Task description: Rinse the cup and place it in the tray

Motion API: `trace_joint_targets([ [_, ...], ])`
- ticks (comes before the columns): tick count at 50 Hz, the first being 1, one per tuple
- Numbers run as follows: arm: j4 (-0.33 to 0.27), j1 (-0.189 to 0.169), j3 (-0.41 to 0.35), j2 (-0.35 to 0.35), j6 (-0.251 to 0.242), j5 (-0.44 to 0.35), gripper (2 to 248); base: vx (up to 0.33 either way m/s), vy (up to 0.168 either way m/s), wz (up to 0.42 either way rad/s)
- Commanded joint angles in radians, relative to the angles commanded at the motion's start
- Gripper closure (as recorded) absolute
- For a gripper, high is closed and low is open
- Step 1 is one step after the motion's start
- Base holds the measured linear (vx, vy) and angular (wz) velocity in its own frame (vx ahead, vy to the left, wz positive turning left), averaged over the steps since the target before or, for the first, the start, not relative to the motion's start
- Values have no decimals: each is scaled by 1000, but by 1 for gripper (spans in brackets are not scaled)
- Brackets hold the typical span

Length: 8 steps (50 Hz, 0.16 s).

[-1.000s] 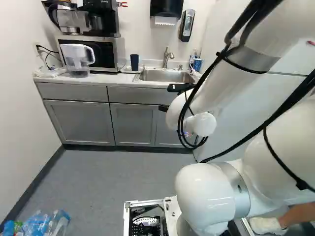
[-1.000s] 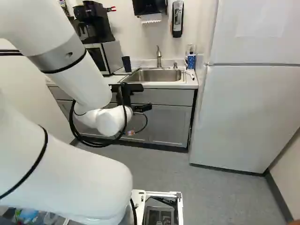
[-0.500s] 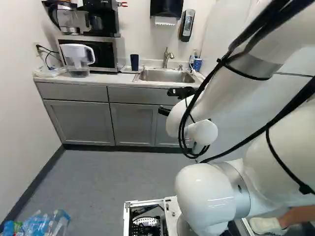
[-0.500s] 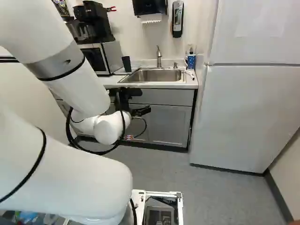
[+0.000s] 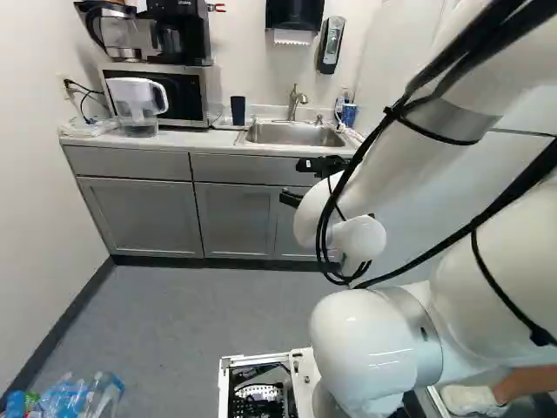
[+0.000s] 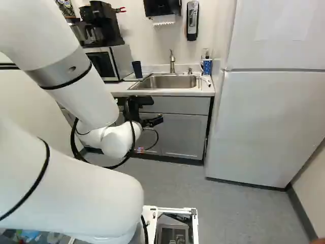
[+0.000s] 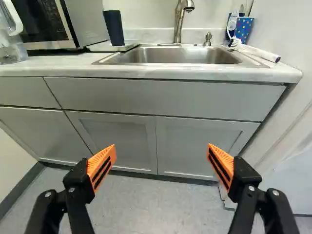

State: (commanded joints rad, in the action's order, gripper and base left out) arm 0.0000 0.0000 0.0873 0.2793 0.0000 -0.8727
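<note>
Grey cabinets (image 5: 139, 213) carry the pale worktop (image 5: 183, 141) in your left base view. On it you find the dark cup (image 5: 238, 111), upright between the microwave (image 5: 208, 91) and the sink (image 5: 291, 135); the clear pitcher (image 5: 139, 100) stands before the microwave.

In your right base view, the hand (image 6: 152, 121) hangs before the cabinets, and the white refrigerator (image 6: 274, 117) stands to their right.

In your wrist view, the hand is released: its orange pads (image 7: 101, 163) stand wide apart. Ahead, the dark cup seems to be on a flat white tray (image 7: 127, 47), near the tap (image 7: 179, 24).
</note>
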Motion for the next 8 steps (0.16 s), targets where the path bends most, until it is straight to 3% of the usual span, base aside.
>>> trace_joint_targets([
  [8,0,0,0,0,0,0,3,0,0,0],
])
